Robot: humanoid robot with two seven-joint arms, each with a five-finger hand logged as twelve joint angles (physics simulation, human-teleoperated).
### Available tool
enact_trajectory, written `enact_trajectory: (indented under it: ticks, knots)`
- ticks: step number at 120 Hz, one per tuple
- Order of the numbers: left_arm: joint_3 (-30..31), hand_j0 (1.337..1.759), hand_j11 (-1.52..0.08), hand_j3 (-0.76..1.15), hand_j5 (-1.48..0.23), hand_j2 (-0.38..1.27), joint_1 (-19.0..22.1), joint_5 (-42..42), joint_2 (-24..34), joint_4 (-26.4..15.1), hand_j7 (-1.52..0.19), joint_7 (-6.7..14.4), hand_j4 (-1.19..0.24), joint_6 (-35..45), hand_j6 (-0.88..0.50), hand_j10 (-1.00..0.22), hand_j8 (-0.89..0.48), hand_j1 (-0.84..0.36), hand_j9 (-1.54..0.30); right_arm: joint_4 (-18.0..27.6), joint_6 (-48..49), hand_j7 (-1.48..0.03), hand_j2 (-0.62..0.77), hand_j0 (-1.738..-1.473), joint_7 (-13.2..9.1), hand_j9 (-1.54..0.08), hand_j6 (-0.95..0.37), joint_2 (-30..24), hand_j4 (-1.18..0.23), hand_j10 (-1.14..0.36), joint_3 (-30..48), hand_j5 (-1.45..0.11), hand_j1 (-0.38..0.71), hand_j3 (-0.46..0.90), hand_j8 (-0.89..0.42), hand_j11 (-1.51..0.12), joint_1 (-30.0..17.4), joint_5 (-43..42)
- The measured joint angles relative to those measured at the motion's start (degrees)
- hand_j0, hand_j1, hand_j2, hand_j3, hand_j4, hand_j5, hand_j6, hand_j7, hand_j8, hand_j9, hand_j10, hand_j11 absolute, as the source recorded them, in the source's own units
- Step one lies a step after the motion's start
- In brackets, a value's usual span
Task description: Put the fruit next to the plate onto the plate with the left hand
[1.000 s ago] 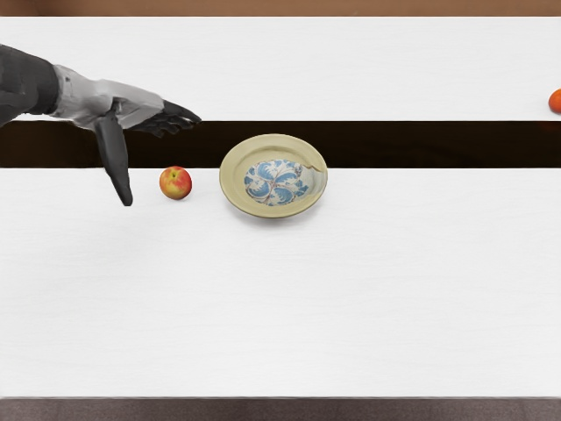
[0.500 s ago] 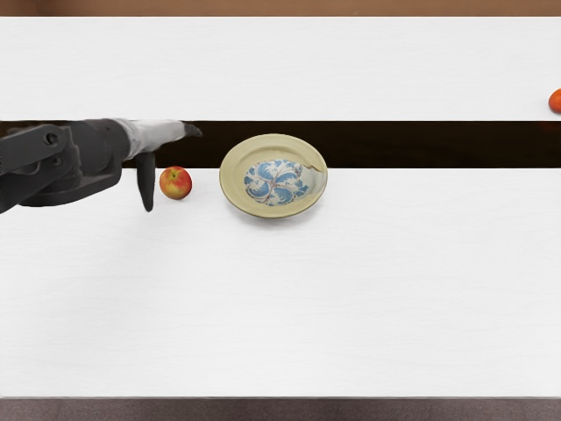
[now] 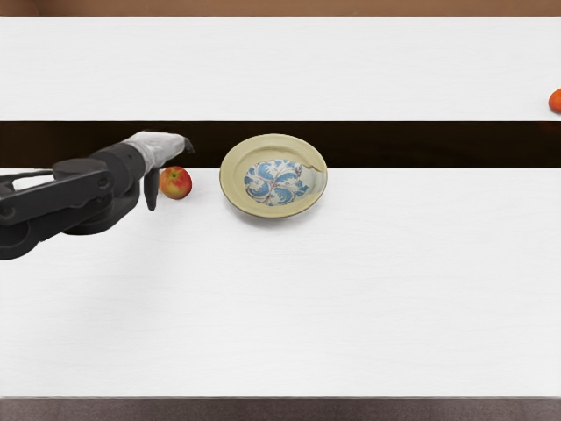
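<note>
**Item 1, small round red-and-yellow fruit** [image 3: 175,182]: It lies on the white desk [image 3: 351,289], just left of the plate and apart from its rim. It is not yet on the plate.

**Item 2, round cream ceramic plate with a blue floral centre** [image 3: 230,175]: It sits right of the fruit, at the far edge of the near surface, and carries nothing.

**Item 3, grey left hand** [image 3: 156,153]: The arm enters from the left. The hand is spread wide and holds nothing. Its dark thumb hangs just left of the fruit, and the fingers reach over the fruit's far side. You cannot tell whether anything touches.

**Item 4, orange round fruit** [image 3: 556,101]: It is at the far right edge, well apart from the plate. Leave it.

**Step in hand (judged): closing the grasp.**
- Settle the hand so the fruit sits squarely between thumb and fingers before you curl them.
- Close evenly, because a one-sided nudge would likely roll the fruit towards the plate.
- Lift clear of the rim before you carry it right.
- Release low over the blue centre.
</note>
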Motion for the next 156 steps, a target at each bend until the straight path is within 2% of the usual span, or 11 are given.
enact_trajectory:
  ticks: [51, 156]
  knots:
    - [1.8, 1.658, -0.45, 0.0, -0.45, 0.07, -0.1, 0.1, -2.3, 3.3, -0.45, 0.0, -0.35, 2.5, -0.35, -0.35, -0.35, -0.07, -0.45, 0.0, 0.0, 0.0, 0.0, -1.658, 0.0, 0.0, 0.0, 0.0, 0.0, 0.0, 0.0, 0.0, -0.35, 0.0, 0.0, 0.0, 0.0, 0.0]
    - [3.4, 1.658, -0.59, 0.0, -0.59, 0.09, 1.2, 0.1, -6.2, 6.5, -0.59, 0.0, -0.45, 5.1, -0.45, -0.45, -0.45, -0.19, -0.59, 0.0, 0.0, 0.0, 0.0, -1.658, 0.0, 0.0, 0.0, 0.0, 0.0, 0.0, 0.0, 0.0, -0.35, 0.0, 0.0, 0.0, 0.0, 0.0]
